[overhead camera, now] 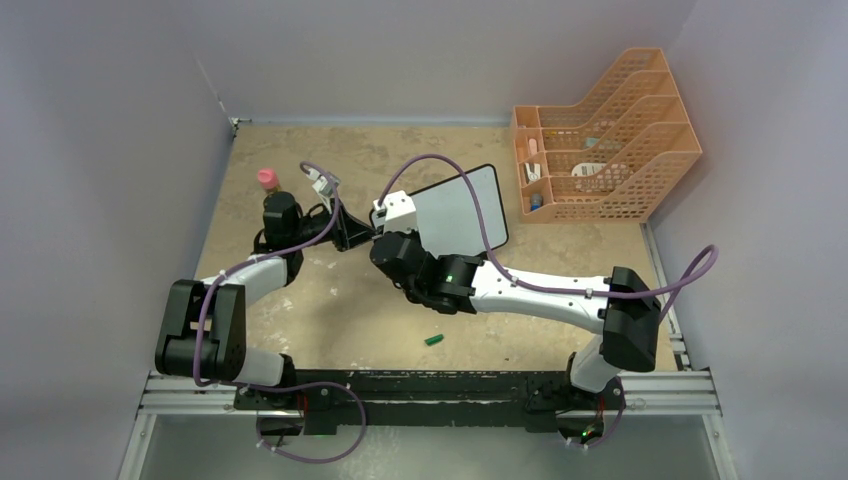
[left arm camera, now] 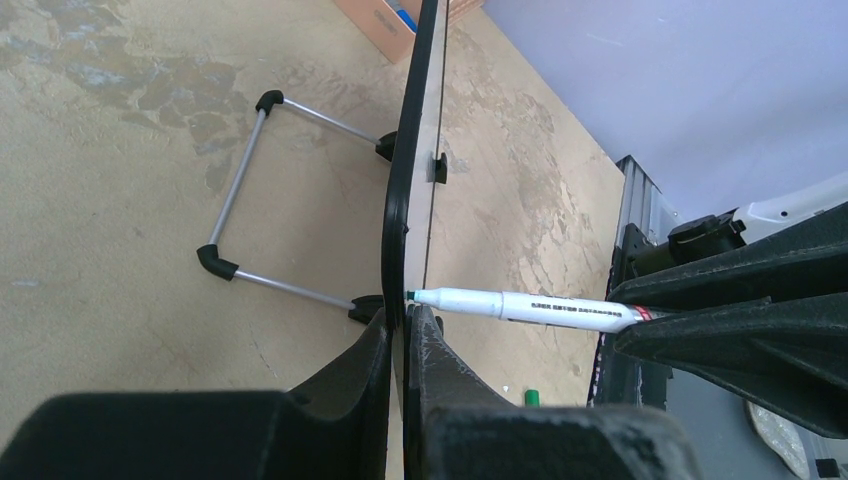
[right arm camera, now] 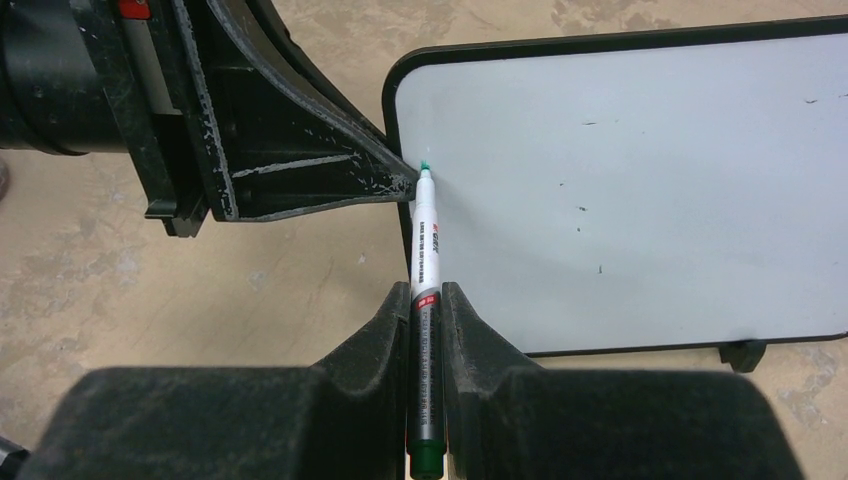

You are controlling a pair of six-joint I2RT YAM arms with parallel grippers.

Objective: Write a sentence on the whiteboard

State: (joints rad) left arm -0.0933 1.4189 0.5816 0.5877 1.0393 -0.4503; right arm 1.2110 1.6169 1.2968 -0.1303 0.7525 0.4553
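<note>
My left hand (left arm camera: 403, 318) comes in from nine o'clock and is pinched shut on the near edge of the whiteboard (right arm camera: 650, 180), steadying it where it stands upright on its feet on the counter (overhead camera: 330, 320); the writing face spreads from twelve round to three o'clock of my right hand (right arm camera: 427, 297) and is bare apart from a few tiny specks, so by my reckoning no letter of the sentence is down yet; my right hand is clamped tight around the barrel of the marker (right arm camera: 422, 240), which points to twelve o'clock with its green tip uncapped and right at the board's left margin near the upper corner, touching or just shy of it, I cannot tell which; a green cap (overhead camera: 433, 340) lies on the counter at six o'clock of the board; the orange file rack (overhead camera: 610, 130) stands apart at two o'clock; gripping and uncapping look done, all the writing is left.
</note>
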